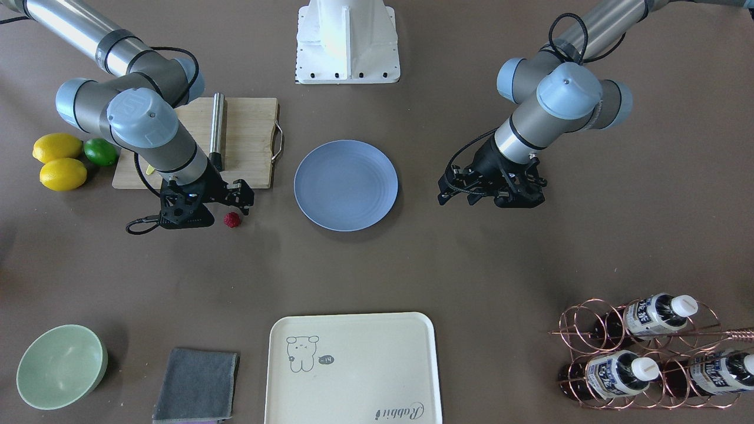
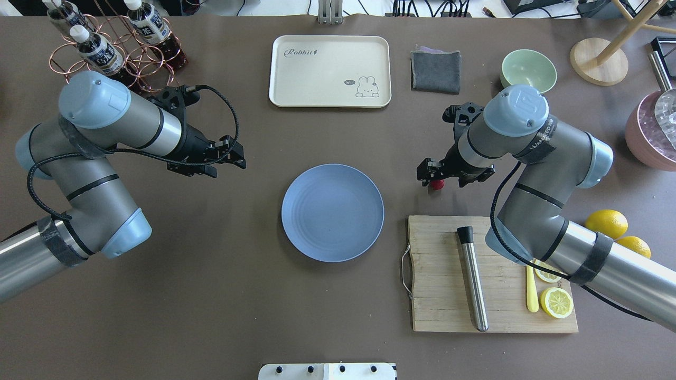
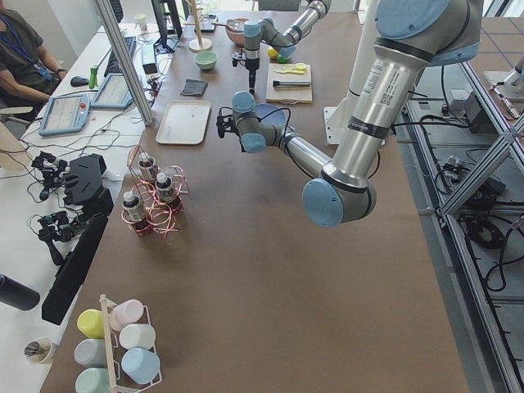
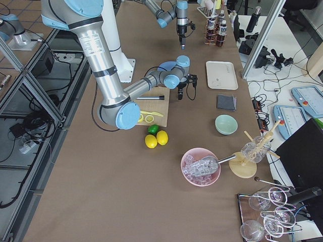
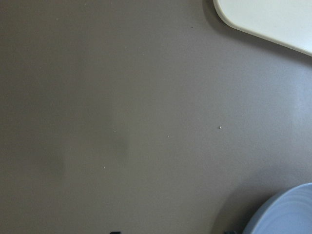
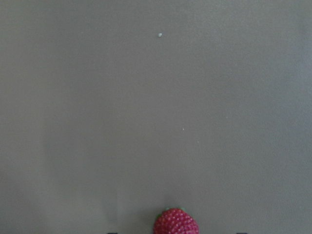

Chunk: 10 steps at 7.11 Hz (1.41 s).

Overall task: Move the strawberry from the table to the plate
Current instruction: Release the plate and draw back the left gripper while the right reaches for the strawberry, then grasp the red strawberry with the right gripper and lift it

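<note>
The strawberry (image 1: 232, 219) (image 2: 436, 184), small and dark red, lies on the brown-grey table (image 1: 471, 265) to the side of the plate. In the right wrist view the strawberry (image 6: 176, 222) sits at the bottom edge, between the finger positions. My right gripper (image 1: 240, 200) (image 2: 430, 174) hangs just over it, open, holding nothing. The round blue-grey plate (image 1: 346, 184) (image 2: 332, 212) is bare at the table's middle. My left gripper (image 1: 446, 185) (image 2: 237, 154) hovers open on the plate's other side, over bare table; the plate's rim (image 5: 287, 214) shows in its wrist view.
A wooden cutting board (image 2: 449, 274) with a metal rod (image 2: 472, 279) and lemon slices lies near the right arm. Two lemons (image 1: 59, 159) and a lime (image 1: 100, 151) lie beside it. A cream tray (image 1: 353, 368), green bowl (image 1: 60, 365), grey cloth (image 1: 197, 383) and bottle rack (image 1: 648, 353) line the far side.
</note>
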Each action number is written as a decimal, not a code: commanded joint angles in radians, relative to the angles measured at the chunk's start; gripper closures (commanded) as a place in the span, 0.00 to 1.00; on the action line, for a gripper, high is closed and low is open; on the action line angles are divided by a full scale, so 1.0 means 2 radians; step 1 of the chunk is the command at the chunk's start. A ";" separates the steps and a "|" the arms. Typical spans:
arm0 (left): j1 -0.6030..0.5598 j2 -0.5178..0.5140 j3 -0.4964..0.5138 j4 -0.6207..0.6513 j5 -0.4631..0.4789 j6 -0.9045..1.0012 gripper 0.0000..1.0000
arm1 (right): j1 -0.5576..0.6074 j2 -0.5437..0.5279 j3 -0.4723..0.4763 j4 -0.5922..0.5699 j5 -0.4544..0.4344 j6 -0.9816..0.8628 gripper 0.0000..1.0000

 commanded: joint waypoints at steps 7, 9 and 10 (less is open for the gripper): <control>0.000 0.007 -0.011 0.000 0.000 0.000 0.22 | 0.003 0.055 0.003 -0.007 0.004 0.017 1.00; -0.029 0.016 -0.015 0.004 -0.027 0.017 0.22 | -0.039 0.103 -0.003 -0.008 -0.016 0.098 1.00; -0.047 0.020 -0.006 0.005 -0.041 0.046 0.22 | -0.065 0.119 -0.003 -0.008 -0.045 0.126 1.00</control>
